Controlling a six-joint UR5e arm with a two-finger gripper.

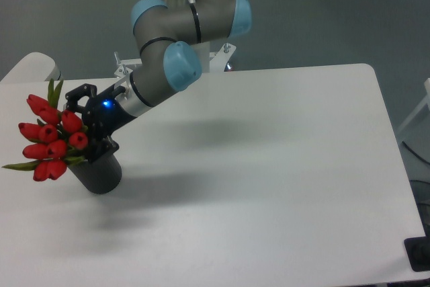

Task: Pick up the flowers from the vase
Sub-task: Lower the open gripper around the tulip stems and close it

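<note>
Red flowers [47, 138] in vase [101, 171], gripper [86, 126] touching blooms.

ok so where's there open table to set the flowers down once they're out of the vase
Most of the white table is bare: the whole stretch right of the vase out to the right edge, and the strip along the near edge. The crowded spot is the left end, where the gripper, the flowers and vase bunch together.
</note>
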